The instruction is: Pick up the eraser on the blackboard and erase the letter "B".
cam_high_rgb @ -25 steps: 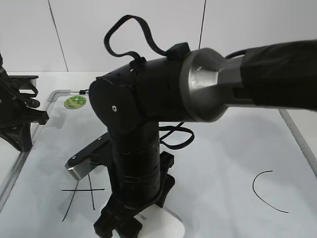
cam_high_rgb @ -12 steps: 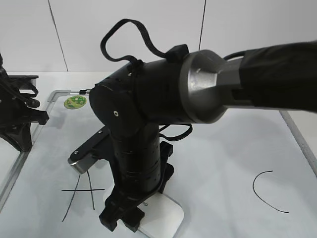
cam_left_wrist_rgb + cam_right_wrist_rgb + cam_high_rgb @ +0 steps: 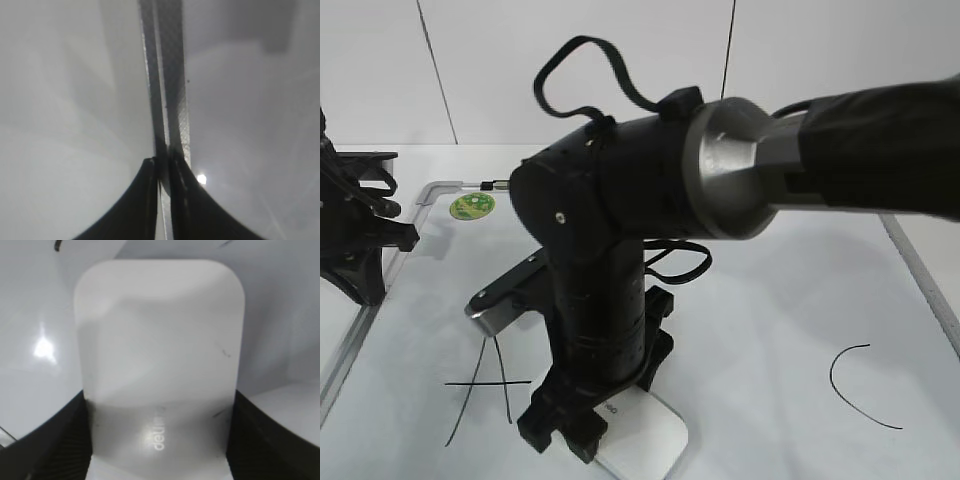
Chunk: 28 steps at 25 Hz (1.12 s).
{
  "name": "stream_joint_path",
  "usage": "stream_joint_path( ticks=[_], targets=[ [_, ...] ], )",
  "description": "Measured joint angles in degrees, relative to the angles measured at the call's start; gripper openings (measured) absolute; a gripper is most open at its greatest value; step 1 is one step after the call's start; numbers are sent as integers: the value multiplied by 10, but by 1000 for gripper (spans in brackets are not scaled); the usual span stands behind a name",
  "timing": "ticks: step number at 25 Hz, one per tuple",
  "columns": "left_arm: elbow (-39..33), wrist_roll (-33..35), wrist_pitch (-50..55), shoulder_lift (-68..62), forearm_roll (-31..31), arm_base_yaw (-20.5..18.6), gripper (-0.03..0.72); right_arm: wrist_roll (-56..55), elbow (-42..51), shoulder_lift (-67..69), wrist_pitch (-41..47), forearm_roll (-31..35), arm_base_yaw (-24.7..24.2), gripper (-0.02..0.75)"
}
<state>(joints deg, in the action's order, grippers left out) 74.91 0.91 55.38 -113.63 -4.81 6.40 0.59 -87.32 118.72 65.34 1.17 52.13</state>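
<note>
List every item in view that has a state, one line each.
eraser: flat on the board, clamped between the right gripper's fingers
right gripper: shut on the eraser
left gripper: shut on the blackboard's frame
blackboard: lying flat, marker strokes showing

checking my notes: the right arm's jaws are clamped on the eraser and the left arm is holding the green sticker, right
Not quite. The right gripper does hold the eraser, but the left gripper is shut on the blackboard's frame, as the left wrist view shows; the green sticker lies untouched.
</note>
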Motion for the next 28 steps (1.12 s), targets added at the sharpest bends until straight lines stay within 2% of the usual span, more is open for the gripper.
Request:
stream_joint_path(
  ticks=[10, 15, 19, 28],
  targets=[
    [0, 1, -4, 0, 0, 0, 25, -18, -34, 20, -14, 22, -73, 552],
    [0, 1, -4, 0, 0, 0, 25, -20, -134, 75, 32, 22, -102, 552],
    [0, 1, -4, 0, 0, 0, 25, -20, -192, 103, 67, 18, -107, 552],
    [0, 2, -5, 0, 0, 0, 25, -6, -199, 108, 73, 41, -109, 552]
  ],
)
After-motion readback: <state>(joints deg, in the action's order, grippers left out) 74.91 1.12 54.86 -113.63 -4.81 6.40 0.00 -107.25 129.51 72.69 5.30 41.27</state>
